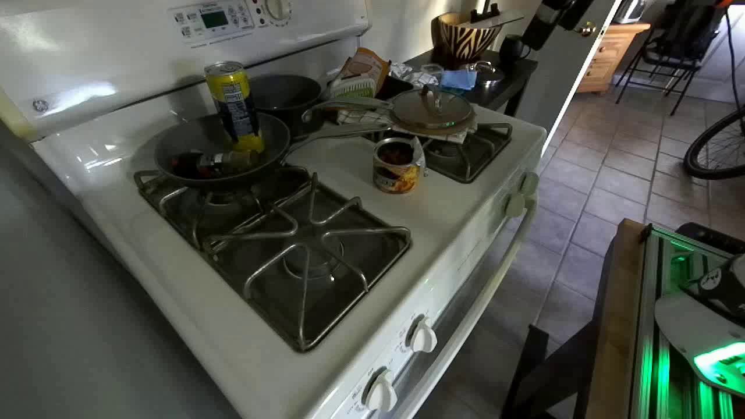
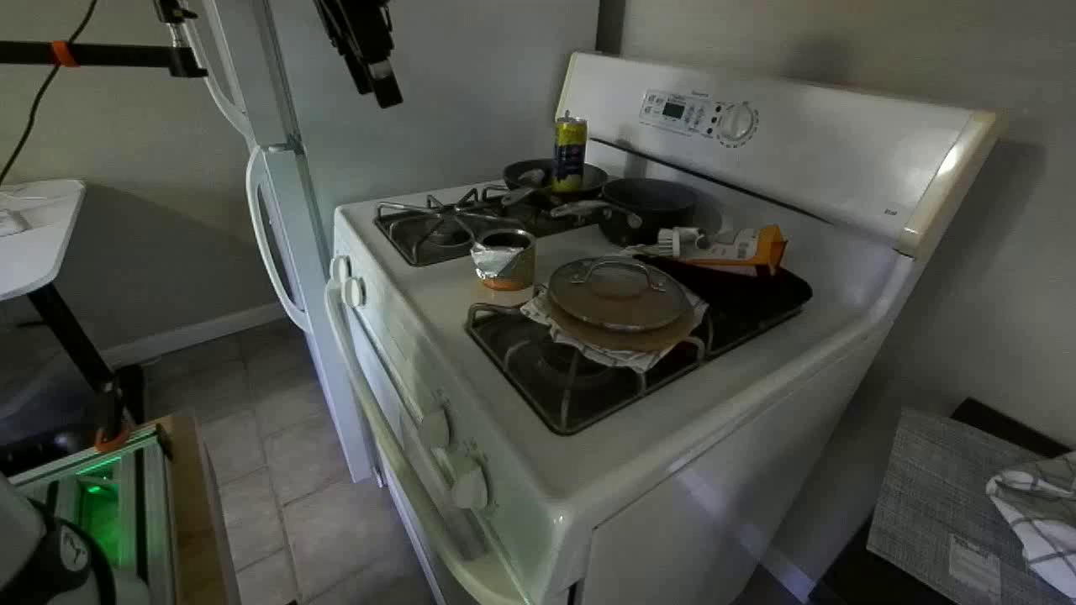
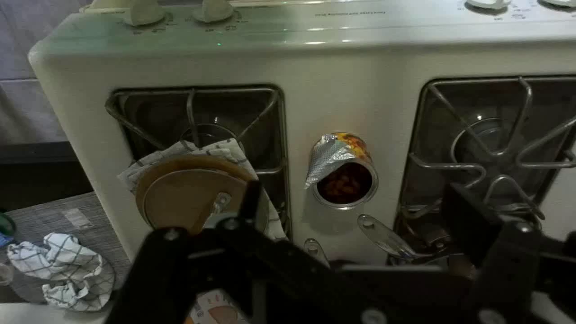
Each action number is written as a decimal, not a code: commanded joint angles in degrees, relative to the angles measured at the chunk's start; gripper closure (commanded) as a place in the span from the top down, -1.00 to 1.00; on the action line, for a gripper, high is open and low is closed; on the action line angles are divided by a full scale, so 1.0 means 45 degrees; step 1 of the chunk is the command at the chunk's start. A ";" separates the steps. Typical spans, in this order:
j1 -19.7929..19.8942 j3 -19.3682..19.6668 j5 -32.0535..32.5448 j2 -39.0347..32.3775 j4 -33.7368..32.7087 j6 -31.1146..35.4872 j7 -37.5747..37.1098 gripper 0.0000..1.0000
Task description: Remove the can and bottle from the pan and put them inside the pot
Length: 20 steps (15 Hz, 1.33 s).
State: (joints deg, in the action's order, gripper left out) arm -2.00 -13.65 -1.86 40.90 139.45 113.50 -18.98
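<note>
In an exterior view, can stands at 3 o'clock in pan, bottle lies on side at 7; claw spread wide, holding nothing; can likely slick, dentable; pinch gently, mid-body.

In an exterior view, a refrigerator stands behind the claw, while a grey wall, only weakly lit, is to the right of the claw and a white table is lower, to its left. In an exterior view, a door is behind the claw, a dark table is lower than it, and to its right there are a wooden cabinet and a black chair. In both exterior views, the tiled grey floor lies well below the claw.
</note>
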 commanded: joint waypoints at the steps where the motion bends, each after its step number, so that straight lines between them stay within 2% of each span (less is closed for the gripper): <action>1: -0.0098 0.0077 0.0069 -0.0024 -0.0022 -0.0021 -0.0053 1.00; 16: -0.0098 0.0077 0.0069 -0.0024 -0.0022 -0.0021 -0.0052 1.00; 18: 0.0380 -0.0017 0.0495 -0.0380 -0.0232 0.0359 -0.0485 1.00; 20: 0.0916 0.0251 0.1181 -0.1187 -0.0663 0.0967 -0.0063 1.00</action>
State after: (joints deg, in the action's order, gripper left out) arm -0.78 -13.53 -0.65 40.47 139.30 114.65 -19.42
